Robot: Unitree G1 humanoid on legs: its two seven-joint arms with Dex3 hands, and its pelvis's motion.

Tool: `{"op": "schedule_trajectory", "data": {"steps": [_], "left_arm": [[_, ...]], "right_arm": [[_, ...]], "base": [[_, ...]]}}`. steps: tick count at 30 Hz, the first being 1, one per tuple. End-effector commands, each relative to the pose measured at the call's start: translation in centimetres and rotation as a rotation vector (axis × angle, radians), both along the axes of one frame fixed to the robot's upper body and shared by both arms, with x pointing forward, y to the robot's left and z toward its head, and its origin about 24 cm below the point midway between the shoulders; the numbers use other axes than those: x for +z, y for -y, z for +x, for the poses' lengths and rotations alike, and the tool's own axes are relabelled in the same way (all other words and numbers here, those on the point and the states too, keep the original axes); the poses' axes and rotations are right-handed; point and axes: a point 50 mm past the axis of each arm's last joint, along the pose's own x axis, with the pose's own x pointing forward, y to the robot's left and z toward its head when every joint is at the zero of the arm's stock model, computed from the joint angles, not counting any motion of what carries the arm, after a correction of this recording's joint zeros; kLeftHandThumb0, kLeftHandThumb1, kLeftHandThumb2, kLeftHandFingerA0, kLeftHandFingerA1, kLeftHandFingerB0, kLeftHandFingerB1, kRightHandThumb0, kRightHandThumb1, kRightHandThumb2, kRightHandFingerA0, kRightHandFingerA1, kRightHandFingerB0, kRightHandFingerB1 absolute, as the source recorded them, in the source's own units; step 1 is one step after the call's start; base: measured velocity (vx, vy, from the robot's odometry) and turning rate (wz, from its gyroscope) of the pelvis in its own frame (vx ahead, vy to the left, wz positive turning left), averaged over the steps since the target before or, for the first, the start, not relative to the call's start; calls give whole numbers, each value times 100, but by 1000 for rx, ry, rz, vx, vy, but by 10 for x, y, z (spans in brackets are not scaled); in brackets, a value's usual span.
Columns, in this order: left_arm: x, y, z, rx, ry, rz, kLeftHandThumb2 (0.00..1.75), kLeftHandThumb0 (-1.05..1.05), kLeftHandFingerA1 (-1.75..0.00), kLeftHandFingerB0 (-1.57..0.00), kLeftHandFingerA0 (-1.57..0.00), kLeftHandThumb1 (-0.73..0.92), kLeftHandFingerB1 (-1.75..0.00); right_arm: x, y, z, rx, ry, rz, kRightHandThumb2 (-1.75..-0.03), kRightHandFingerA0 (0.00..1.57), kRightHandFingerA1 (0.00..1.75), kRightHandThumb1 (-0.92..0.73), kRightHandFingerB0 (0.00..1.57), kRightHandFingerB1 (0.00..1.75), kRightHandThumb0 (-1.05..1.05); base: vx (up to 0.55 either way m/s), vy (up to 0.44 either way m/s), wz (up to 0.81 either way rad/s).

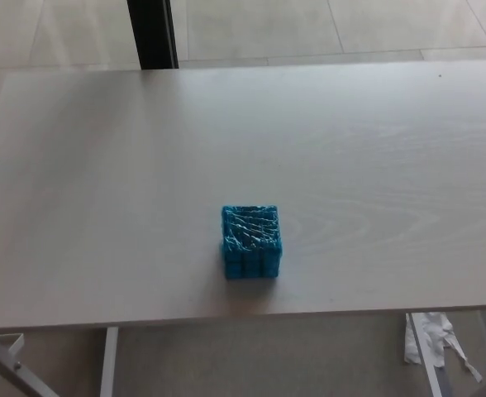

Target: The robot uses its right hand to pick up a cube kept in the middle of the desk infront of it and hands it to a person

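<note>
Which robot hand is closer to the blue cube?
Neither can be called: no robot hand shows in the head view. The blue cube sits alone on the desk, near its front edge, with nothing touching it.

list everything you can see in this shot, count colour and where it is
cube: one, blue with a shiny wrinkled surface, near the middle of the desk, toward its near edge
desk: one, pale wood-grain top, fills most of the view
desk legs: white, showing below the near edge at lower left and lower right
dark post: one, black, upright beyond the desk's far edge, upper left
floor: light tiles behind the desk
white crumpled scrap: one, under the desk at lower right
robot's hands: neither in view; no person in view
</note>
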Motion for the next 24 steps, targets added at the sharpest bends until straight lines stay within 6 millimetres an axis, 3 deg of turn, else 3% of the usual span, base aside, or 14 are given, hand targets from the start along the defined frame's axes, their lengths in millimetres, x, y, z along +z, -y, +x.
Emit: {"op": "schedule_trajectory", "data": {"steps": [1, 2, 3, 5, 6, 11, 12, 13, 14, 15, 18, 19, 20, 24], "left_arm": [[16, -17, -4, 147, 115, 29, 99, -105, -159, -17, -64, 32, -147], [16, -17, -4, 152, 117, 30, 102, -104, -166, -24, -66, 32, -144], [16, -17, -4, 148, 119, 30, 118, -105, -143, -32, -71, 31, -114], [16, -18, -5, 140, 94, 44, 117, -105, -140, -26, -68, 31, -109], [16, -18, -5, 137, 93, 46, 95, -105, -171, -17, -54, 37, -140], [13, -16, -6, 151, 105, 40, 95, -105, -163, -12, -52, 36, -144], [13, -16, -6, 154, 104, 44, 117, -105, -141, -23, -67, 30, -108], [14, -16, -6, 157, 108, 45, 117, -105, -142, -21, -71, 32, -106], [13, -16, -7, 155, 104, 43, 95, -105, -159, -8, -64, 38, -150], [13, -15, -7, 149, 100, 46, 96, -105, -167, -10, -58, 41, -142], [13, -15, -7, 151, 104, 48, 119, -105, -138, -27, -65, 38, -107], [13, -15, -7, 155, 104, 50, 96, -105, -158, -8, -54, 43, -150], [12, -15, -6, 158, 106, 47, 120, -105, -133, -25, -60, 40, -104], [12, -14, -2, 150, 114, 33, 119, -105, -132, -11, -63, 39, -94]], "right_arm": [[17, 17, -5, -105, 169, -17, -81, 110, 140, -43, 38, 49, -59], [17, 18, -7, -115, 168, -15, -78, 97, 138, -48, 38, 44, -70], [17, 18, -9, -119, 161, -15, -81, 111, 142, -44, 38, 49, -62], [18, 20, -10, -126, 157, -18, -84, 118, 141, -42, 34, 50, -56], [18, 20, -10, -131, 153, -21, -60, 92, 165, -52, 41, 35, -57], [25, 27, -9, -196, 211, -8, -83, 118, 142, -42, 35, 50, -59], [28, 29, -6, -229, 244, -4, -83, 113, 142, -43, 36, 49, -64], [43, 34, 9, -223, 354, -29, -82, 111, 144, -44, 35, 47, -66], [51, 37, 14, -224, 404, -29, -58, 88, 142, -50, 40, 35, -60], [60, 38, 22, -197, 456, -34, -81, 104, 138, -45, 35, 46, -66], [79, 38, 44, -135, 535, -53, -59, 102, 154, -50, 42, 36, -64], [89, 35, 56, -85, 595, -51, -58, 100, 155, -52, 42, 35, -63], [103, 28, 76, -14, 644, -72, -59, 105, 146, -51, 37, 33, -61], [143, -1, 122, 210, 841, -65, -79, 111, 94, -39, 39, 45, -75]], "base": [[0, 0, 0], [0, 0, 0], [0, 0, 0], [0, 0, 0], [0, 0, 0], [0, 0, 0], [0, 0, 0], [0, 0, 0], [0, 0, 0], [0, 0, 0], [0, 0, 0], [0, 0, 0], [0, 0, 0], [0, 0, 0]]}}
